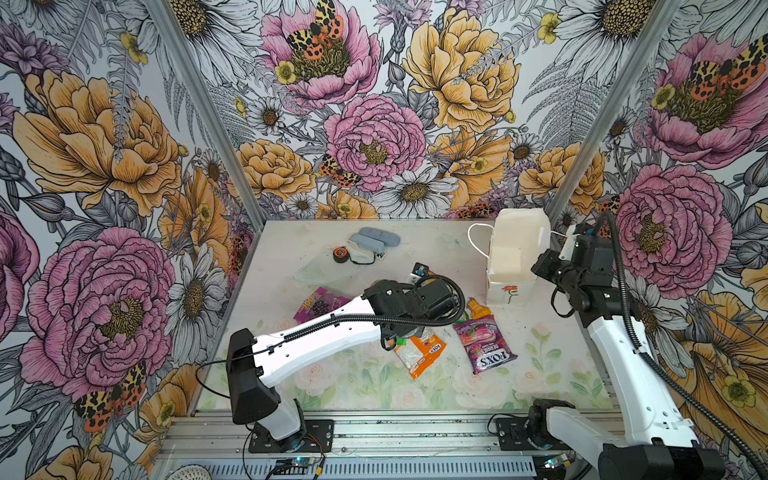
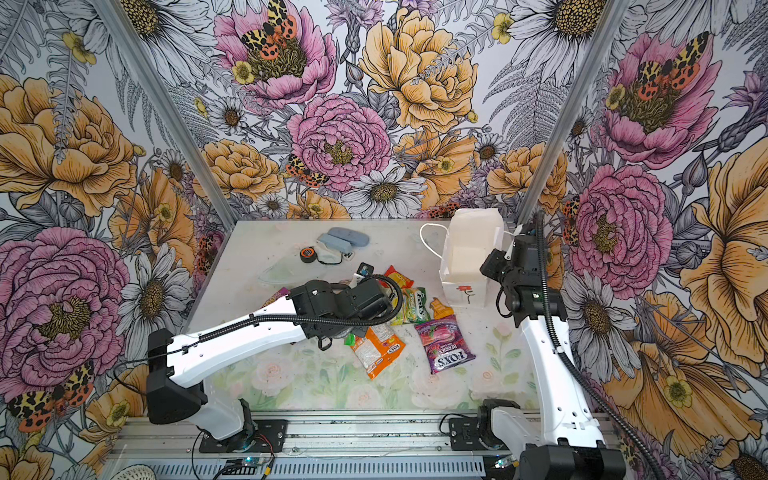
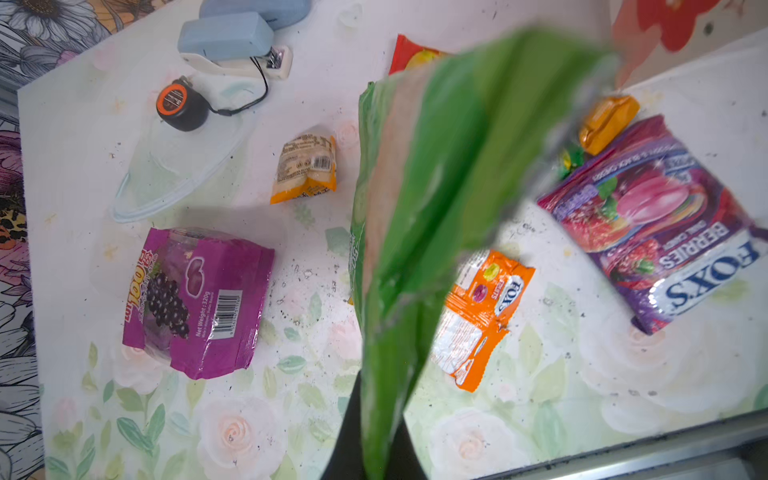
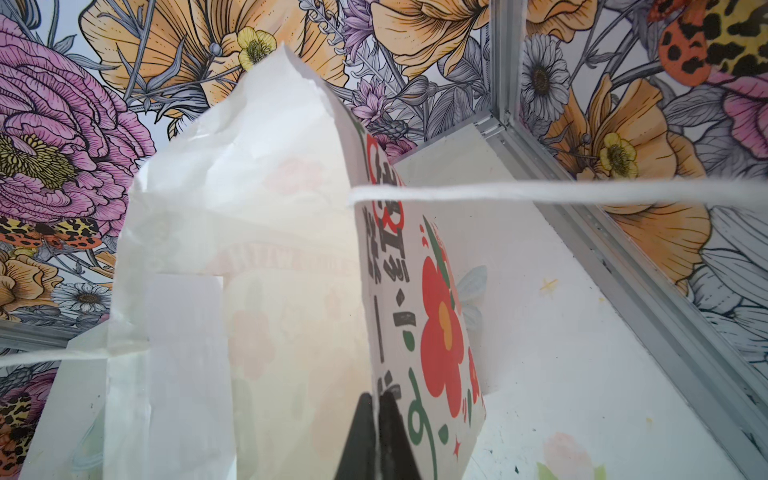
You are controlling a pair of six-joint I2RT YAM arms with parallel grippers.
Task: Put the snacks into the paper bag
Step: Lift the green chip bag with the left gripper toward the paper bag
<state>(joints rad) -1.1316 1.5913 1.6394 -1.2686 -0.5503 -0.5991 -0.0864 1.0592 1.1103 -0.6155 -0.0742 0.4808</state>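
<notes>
Closest in, the green chips packet is pinched at one end by the left end effector, jaws clamped right down on it. It comes out blurry in the left wrist view, so whether its far end is off the table can't be told. On the table around it, an orange Fox's packet is laid flat just beside it, and a Fox's Berries packet is found a bit further right. A purple grape packet is seen on the left of the arm. A little further back, a yellow barcode packet, a small orange packet and a red-yellow packet are scattered.

Beyond those, at the far right, the paper bag is stood upright with its mouth open. Its right-hand wall is nipped near the rim by the right end effector, fingers closed on the paper. A string handle is stretched across that wrist view.

Furthest back on the left, a black-orange tape measure and two grey-blue cases are parked near the wall.
</notes>
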